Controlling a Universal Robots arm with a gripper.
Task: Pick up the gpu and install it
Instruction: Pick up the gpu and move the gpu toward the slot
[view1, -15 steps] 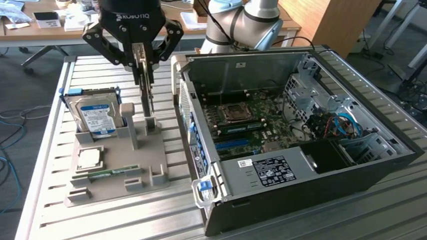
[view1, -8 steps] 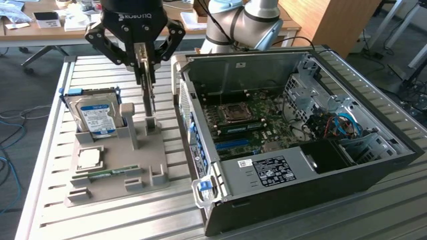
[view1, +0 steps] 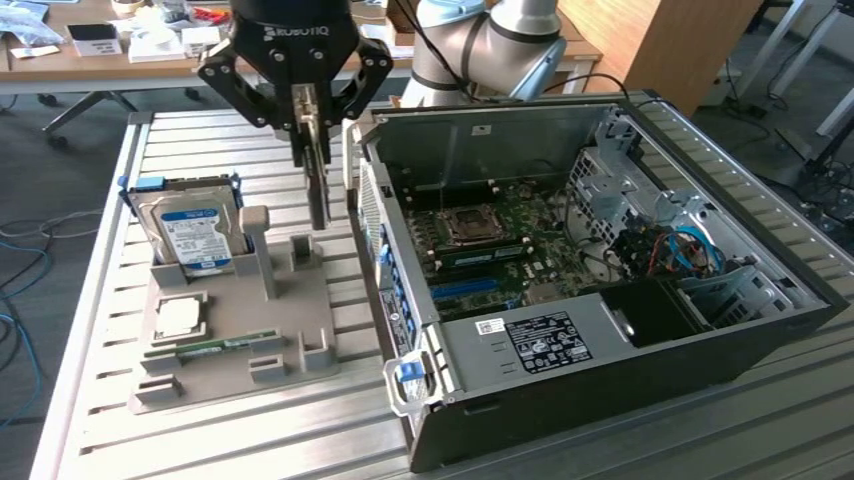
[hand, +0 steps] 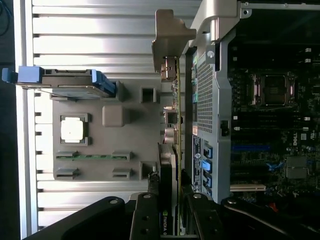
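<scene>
gpu (view1: 318, 190) being clamped at its upper end by the gripper (view1: 310, 125), upright and edge-on over the grey holder tray (view1: 240, 300), just beside the open computer case (view1: 747, 340), blue-labelled hard drive (view1: 194, 235) being propped upright in the tray, everything being borne by a slatted metal table (view1: 200, 440)

Gripper (view1: 310, 128): upper body cut by top edge in exterior view; finger bases run off edge in wrist view.
Gpu (view1: 319, 190): seen edge-on, both faces hidden; held end covered by fingers (hand: 146, 215) clamped on it.
Whether gpu's lower end clears tray (view1: 227, 378): cannot tell.
Hard drive (view1: 195, 232): lower part sunk in tray slot, out of sight.
Case (view1: 747, 335): far side cut off in wrist view.
Label (view1: 541, 342): print too small to read.
Arm (view1: 487, 45): cut by top edge.
</scene>
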